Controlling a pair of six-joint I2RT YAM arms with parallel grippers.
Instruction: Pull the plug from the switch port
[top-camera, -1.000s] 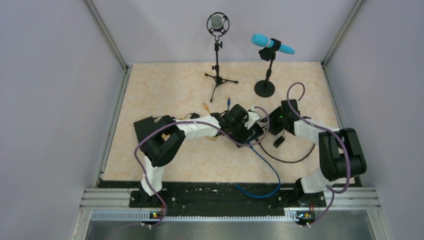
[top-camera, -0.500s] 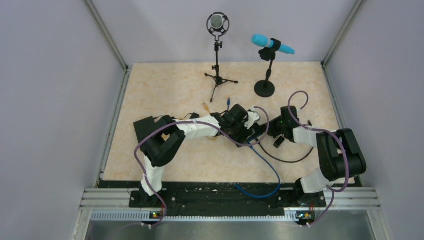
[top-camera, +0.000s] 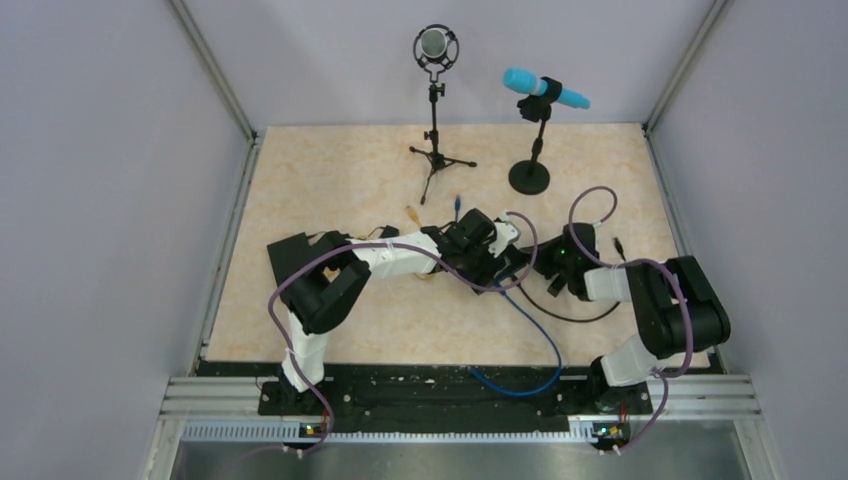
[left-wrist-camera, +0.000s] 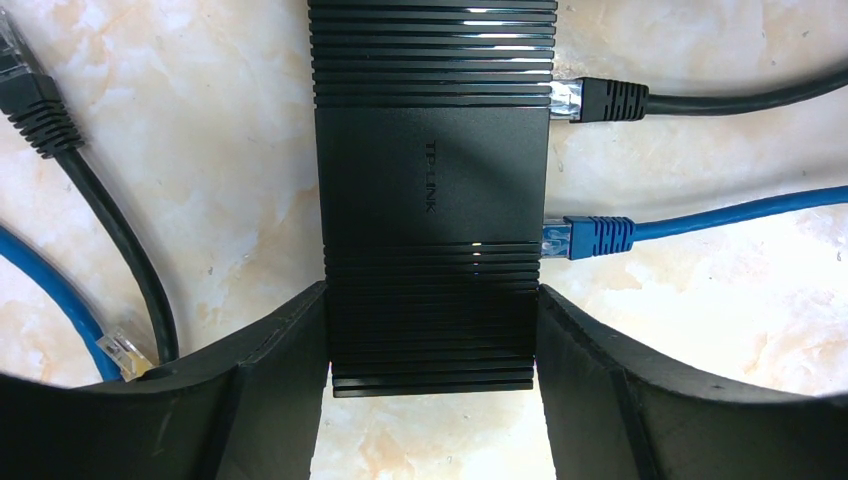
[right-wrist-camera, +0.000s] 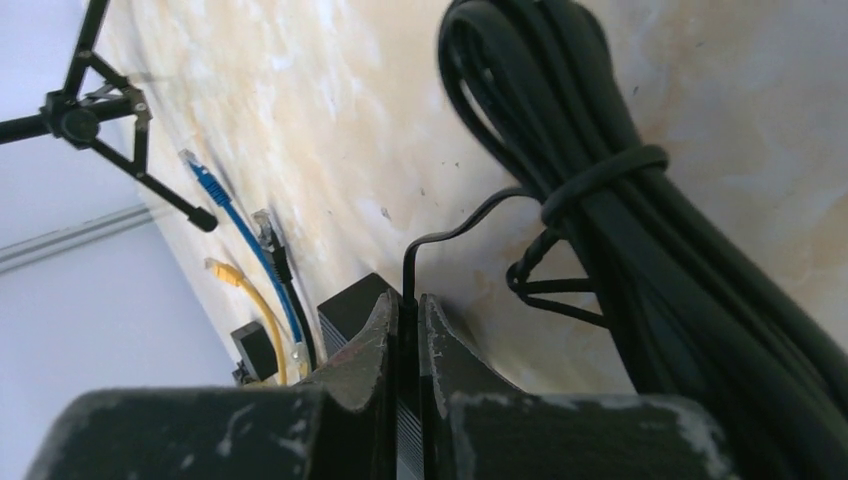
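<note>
Left wrist view: left gripper (left-wrist-camera: 430, 340) clamps the TP-Link switch (left-wrist-camera: 432, 190), black plug (left-wrist-camera: 600, 100) and blue plug (left-wrist-camera: 590, 237) seated. Only the right wrist view shows right gripper (right-wrist-camera: 408, 320) pinching a thin cable (right-wrist-camera: 450, 232).

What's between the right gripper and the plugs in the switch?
Nothing visible sits on or against the black plug or the blue plug in the switch edge. The right gripper is shut on a thin black cable, and a bundled cable lies right beside it.
</note>
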